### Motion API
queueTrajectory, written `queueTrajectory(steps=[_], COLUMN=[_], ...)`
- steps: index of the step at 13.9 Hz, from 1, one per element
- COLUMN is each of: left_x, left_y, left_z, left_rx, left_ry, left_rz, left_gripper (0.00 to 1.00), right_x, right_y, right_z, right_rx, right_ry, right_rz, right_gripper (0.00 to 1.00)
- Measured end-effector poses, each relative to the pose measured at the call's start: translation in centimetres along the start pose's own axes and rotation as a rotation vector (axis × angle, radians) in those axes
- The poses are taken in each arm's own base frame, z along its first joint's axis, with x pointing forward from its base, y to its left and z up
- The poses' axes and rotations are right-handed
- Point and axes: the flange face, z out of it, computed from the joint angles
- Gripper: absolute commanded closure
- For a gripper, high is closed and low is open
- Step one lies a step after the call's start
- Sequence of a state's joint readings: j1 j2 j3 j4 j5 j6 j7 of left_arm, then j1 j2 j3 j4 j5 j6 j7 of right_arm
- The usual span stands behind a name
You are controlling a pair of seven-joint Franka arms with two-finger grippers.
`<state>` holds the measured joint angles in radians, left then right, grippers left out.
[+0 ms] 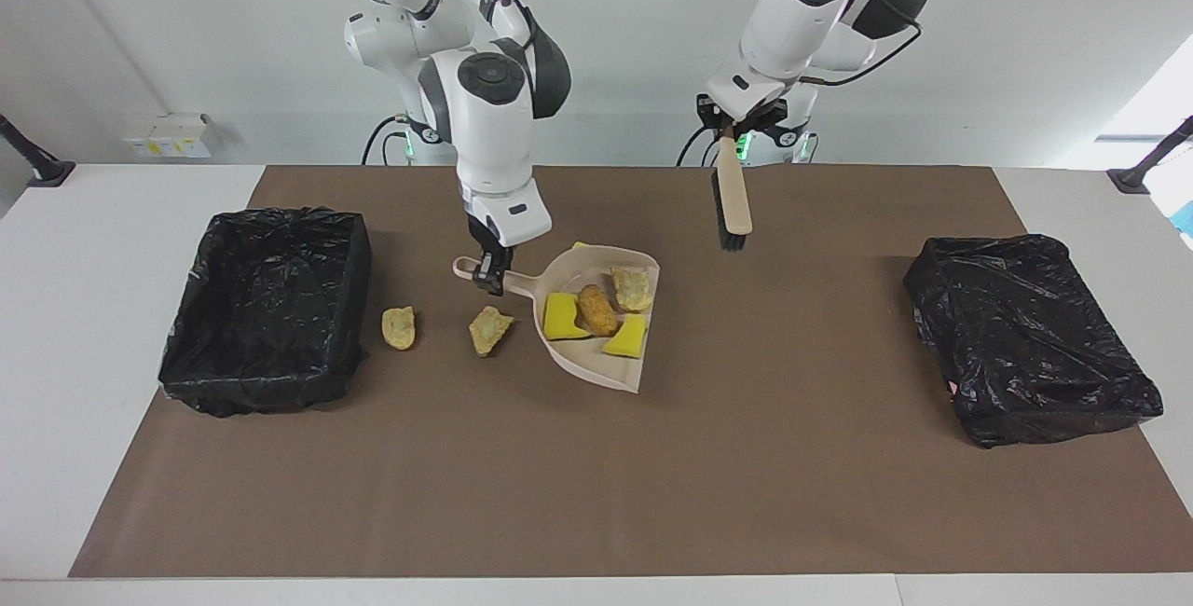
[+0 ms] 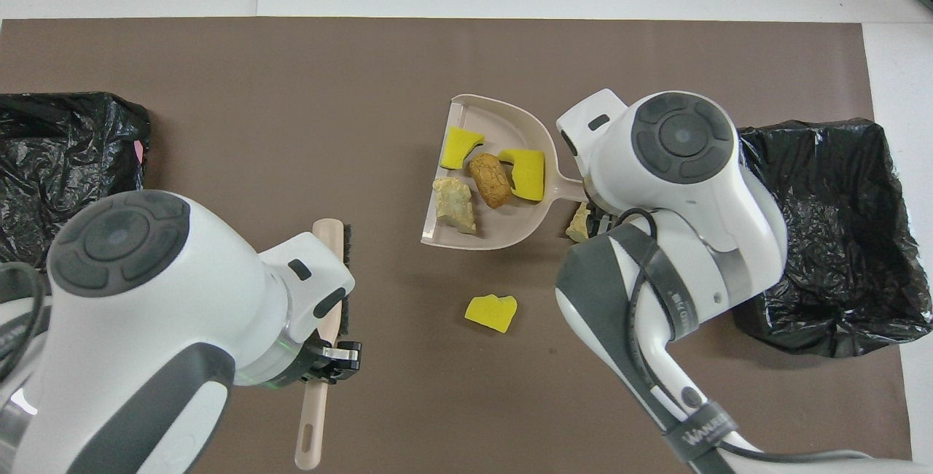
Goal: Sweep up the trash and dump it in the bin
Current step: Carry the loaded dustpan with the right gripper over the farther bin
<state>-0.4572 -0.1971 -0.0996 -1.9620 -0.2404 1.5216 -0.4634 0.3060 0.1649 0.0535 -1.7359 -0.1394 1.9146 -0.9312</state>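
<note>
Facing view: I am carrying light, crumbly trash (image 1: 596,309) in the beige plastic dustpan (image 1: 596,365), right gripper (image 1: 491,275) clamped on its handle; left gripper (image 1: 732,126) clamped on the beige brush (image 1: 733,200) above it.

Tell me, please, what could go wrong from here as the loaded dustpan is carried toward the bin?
The dustpan is held only by its handle in the right gripper, and four loose scraps sit near its open lip, so a tilt could spill them. Its course toward the bin passes over two scraps on the mat, which it might knock aside. One yellow piece on the mat may get missed.
</note>
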Motion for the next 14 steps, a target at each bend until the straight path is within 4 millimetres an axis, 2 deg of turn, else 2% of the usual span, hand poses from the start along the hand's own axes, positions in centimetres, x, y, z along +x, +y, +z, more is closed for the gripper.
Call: queueTrajectory(steps=[3,6,8,10,14], left_x=[-1.5,-3.2,-3.8,-3.4,-2.9], left_y=[3.8,7.6,10.0,10.7,10.1], left_z=[5.0,11.6,16.3,18.4,20.0], left_rx=[-0.015,-0.003,0.015,0.035,0.057], left_ry=[0.044,0.065,0.066,0.048,0.023], left_rz=[-0.025,-0.022,-0.036,-0.045,-0.057], left_gripper=[1.00,1.00,1.00,1.00,1.00], right_x=[-6.0,-14.5,-21.1,-26.9,-34.9], right_y=[2.3,4.9,6.5,7.4,7.5], right_z=[-2.3,-3.3,-3.2,-2.7,-3.2], right_rx=[0.008,0.017,0.029,0.040,0.038], right_ry=[-0.012,-0.021,-0.028,-0.032,-0.045], right_rz=[-0.026,-0.077,-0.104,-0.121,-0.156], right_gripper=[1.00,1.00,1.00,1.00,1.00])
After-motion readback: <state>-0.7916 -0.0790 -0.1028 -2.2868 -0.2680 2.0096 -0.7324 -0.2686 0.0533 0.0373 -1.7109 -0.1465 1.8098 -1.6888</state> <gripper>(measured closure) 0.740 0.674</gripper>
